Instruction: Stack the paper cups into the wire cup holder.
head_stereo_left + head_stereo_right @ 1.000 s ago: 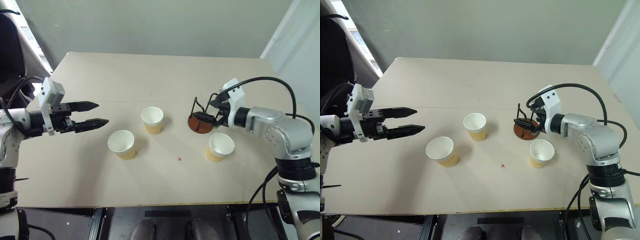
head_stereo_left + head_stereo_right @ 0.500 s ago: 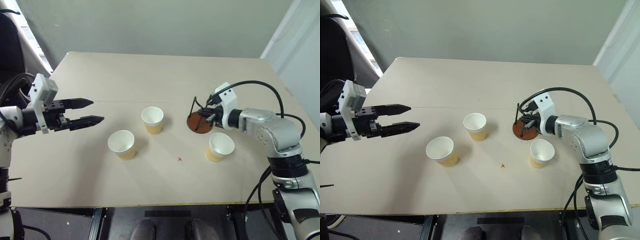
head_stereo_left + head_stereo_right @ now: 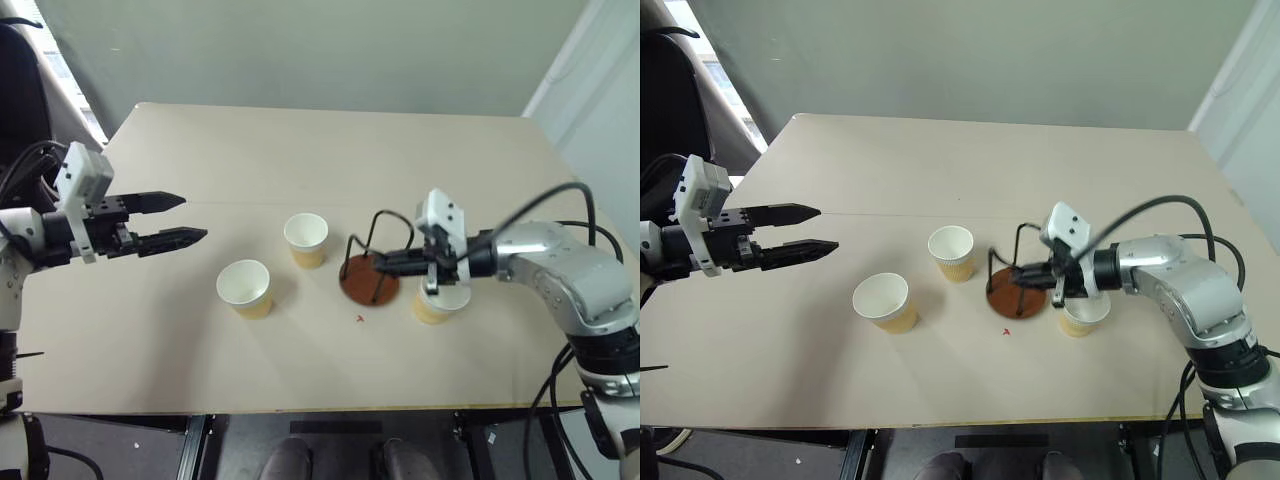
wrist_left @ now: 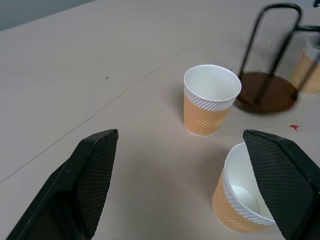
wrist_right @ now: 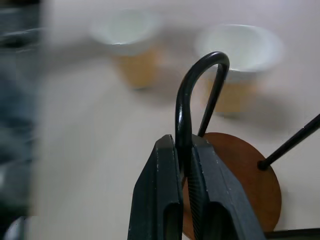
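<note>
A black wire loop of the brown wooden-based wire cup holder (image 3: 369, 277) is pinched by the right gripper (image 3: 391, 262), probably for repositioning beside the tan paper cups (image 3: 305, 239); the left gripper (image 3: 180, 219) hangs spread, empty.

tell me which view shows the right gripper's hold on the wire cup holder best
The right wrist view: the right gripper pinches a loop of the wire cup holder. The eye views show that grip small; the left wrist view catches only the holder.

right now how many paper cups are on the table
3. One sits nearest the left gripper, one stands mid-table just left of the wire cup holder, and one lies partly hidden under the right gripper.
</note>
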Action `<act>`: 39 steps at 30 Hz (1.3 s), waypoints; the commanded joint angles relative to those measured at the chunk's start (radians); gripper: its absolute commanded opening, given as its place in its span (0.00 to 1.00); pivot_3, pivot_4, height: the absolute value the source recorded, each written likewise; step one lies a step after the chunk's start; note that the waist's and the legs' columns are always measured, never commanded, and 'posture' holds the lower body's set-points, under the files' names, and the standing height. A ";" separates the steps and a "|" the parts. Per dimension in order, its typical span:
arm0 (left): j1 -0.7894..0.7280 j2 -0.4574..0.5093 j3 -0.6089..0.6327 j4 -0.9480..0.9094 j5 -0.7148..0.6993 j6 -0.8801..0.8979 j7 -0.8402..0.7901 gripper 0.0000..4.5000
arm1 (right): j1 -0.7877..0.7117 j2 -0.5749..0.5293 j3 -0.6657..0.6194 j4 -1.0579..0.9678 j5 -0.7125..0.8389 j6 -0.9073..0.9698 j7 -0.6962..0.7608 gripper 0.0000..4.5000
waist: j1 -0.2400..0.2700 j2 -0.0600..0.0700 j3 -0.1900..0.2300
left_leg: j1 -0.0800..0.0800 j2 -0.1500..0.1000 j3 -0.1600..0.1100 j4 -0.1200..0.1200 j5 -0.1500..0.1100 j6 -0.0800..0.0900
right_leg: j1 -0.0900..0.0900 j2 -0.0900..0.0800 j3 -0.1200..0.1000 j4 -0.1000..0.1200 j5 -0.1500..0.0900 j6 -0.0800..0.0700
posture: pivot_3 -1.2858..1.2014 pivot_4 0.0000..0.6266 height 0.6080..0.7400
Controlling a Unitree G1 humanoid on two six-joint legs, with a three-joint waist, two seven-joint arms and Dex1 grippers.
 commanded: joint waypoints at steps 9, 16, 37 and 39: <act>-0.011 0.052 0.019 -0.022 -0.027 0.018 -0.054 0.96 | 0.037 -0.068 0.084 -0.090 -0.014 -0.143 0.192 0.00 | -0.001 0.000 0.000 | 0.001 0.001 0.000 0.000 0.000 0.000 | 0.000 0.001 0.000 0.000 0.000 0.000 | 0.52 0.24 1.00; -0.014 0.058 0.012 -0.018 -0.026 0.017 -0.059 0.96 | 0.053 -0.048 0.115 -0.060 -0.066 -0.237 0.217 0.00 | -0.001 -0.001 0.000 | 0.001 0.001 -0.001 0.000 0.000 0.000 | 0.000 0.001 0.000 0.000 0.000 0.000 | 0.52 0.24 1.00; -0.007 0.090 0.034 -0.072 -0.094 0.066 -0.122 0.96 | 0.044 -0.060 0.142 -0.014 -0.176 -0.363 0.294 0.65 | -0.001 -0.001 -0.001 | 0.001 0.001 -0.001 0.000 0.000 0.000 | 0.000 0.001 0.000 0.000 0.001 -0.001 | 0.52 0.24 1.00; -0.013 0.099 0.027 -0.074 -0.096 0.068 -0.137 0.96 | 0.024 -0.062 0.109 -0.014 -0.158 -0.352 0.290 0.83 | -0.001 -0.001 -0.001 | 0.001 0.001 -0.001 0.000 0.000 0.000 | 0.000 0.001 0.000 0.000 0.001 -0.001 | 0.52 0.24 1.00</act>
